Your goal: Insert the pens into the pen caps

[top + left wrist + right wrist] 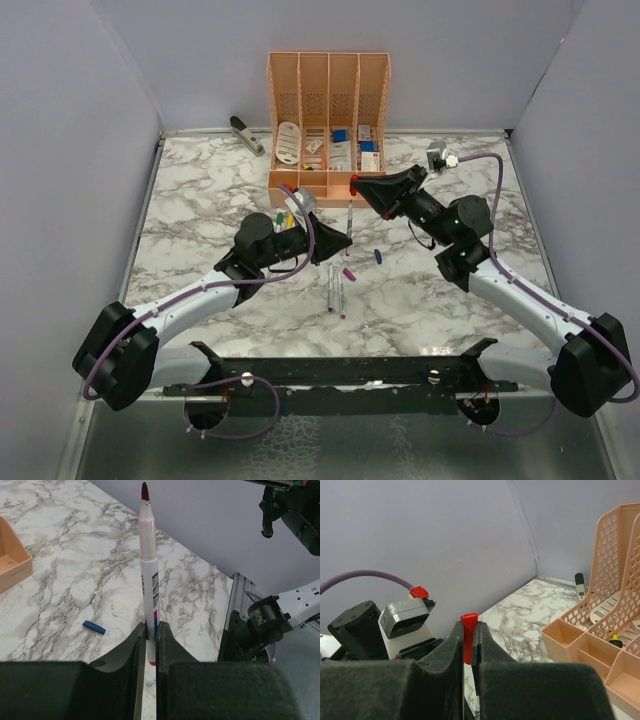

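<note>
Pinching a red-tipped pen [148,570], the left gripper [150,632] is closed (right gripper [468,632] clamps a red cap [468,619]).

Five caps [377,256], at least three pens [332,288]

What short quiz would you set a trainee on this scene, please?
1. True or false: the left hand grips its pen by the coloured tip.
2. The cap in the right hand is: A green, B red, C yellow.
3. In the left wrist view, what colour is the loose cap lying on the table?
Key: 1 false, the tip points away from the hand; 2 B; 3 blue.
</note>
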Robot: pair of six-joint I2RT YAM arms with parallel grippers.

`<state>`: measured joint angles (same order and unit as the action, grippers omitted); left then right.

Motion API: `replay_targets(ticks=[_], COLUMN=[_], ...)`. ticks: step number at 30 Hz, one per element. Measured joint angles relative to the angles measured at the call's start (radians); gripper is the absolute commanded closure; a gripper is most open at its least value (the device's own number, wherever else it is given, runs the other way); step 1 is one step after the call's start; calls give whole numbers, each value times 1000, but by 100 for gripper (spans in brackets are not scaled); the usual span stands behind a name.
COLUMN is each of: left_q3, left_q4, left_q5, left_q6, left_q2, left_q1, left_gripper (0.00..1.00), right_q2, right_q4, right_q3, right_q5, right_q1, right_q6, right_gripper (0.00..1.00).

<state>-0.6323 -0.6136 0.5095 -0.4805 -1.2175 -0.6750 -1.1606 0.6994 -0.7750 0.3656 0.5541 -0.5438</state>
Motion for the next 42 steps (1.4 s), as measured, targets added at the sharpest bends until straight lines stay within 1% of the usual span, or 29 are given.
replay_targets(ticks=[13, 42], left_q3=[-1, -1], left_q4=[-1, -6], left_q5=[22, 18], left_q6=[5, 39], left_q2=[-6, 26], left_q1=[1, 6], left_gripper=[100, 100], right_q2=[-19, -31], right_q4=[0, 0], right_q3=[-9, -9], right_q5=[14, 14], right_q1=[0, 0], right_q6=[10, 21], right_gripper=[99, 99])
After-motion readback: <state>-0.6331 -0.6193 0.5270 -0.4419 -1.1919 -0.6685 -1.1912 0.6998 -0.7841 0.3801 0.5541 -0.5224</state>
